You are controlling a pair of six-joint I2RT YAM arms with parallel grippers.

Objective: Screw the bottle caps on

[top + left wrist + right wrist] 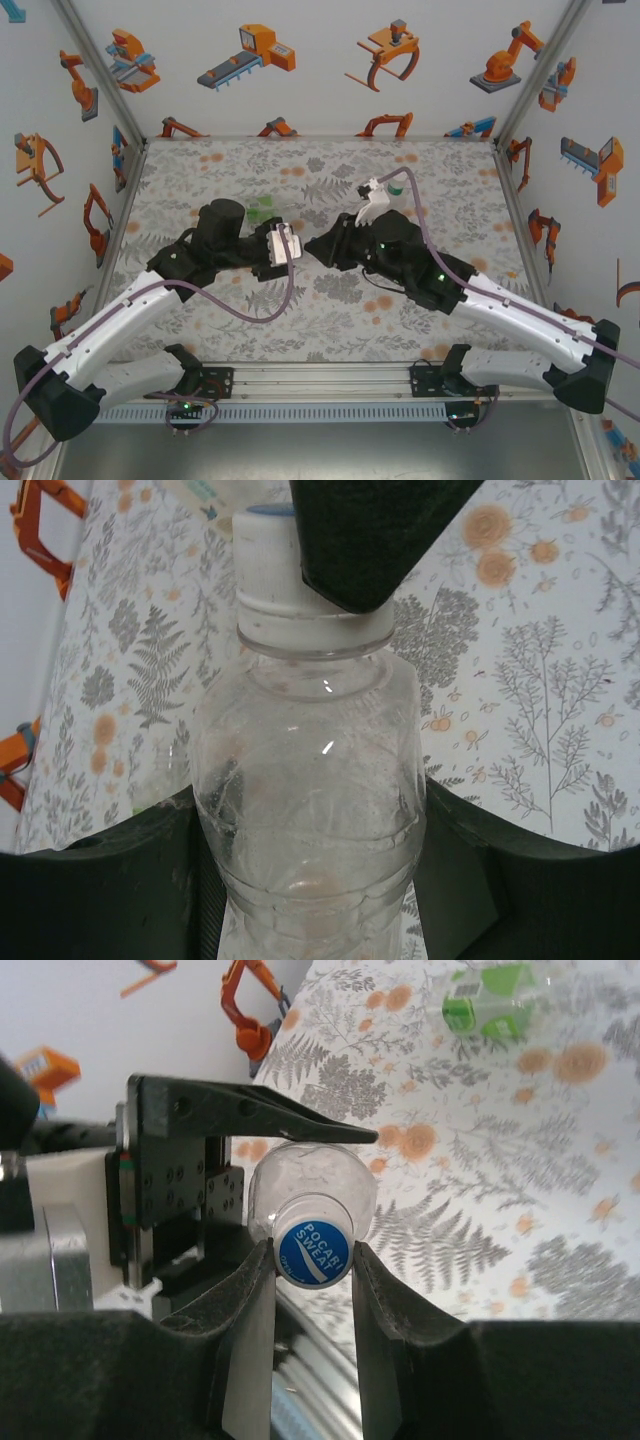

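Observation:
My left gripper [310, 840] is shut on the body of a clear bottle [305, 780], whose neck points away from the wrist camera. A blue-topped cap [314, 1251] sits on that neck and shows as a white-sided cap [268, 560] in the left wrist view. My right gripper [312, 1260] is shut on this cap, one finger on each side. The two grippers meet tip to tip above the middle of the table, the left gripper [298, 248] facing the right gripper [316, 248]. A second bottle [488, 1002] with a green label lies on the table; its green [264, 210] shows behind the left arm.
The floral table cover [330, 300] is walled by white panels with orange robot pictures. A metal rail [320, 378] runs along the near edge between the arm bases. Purple cables [280, 300] loop from both arms.

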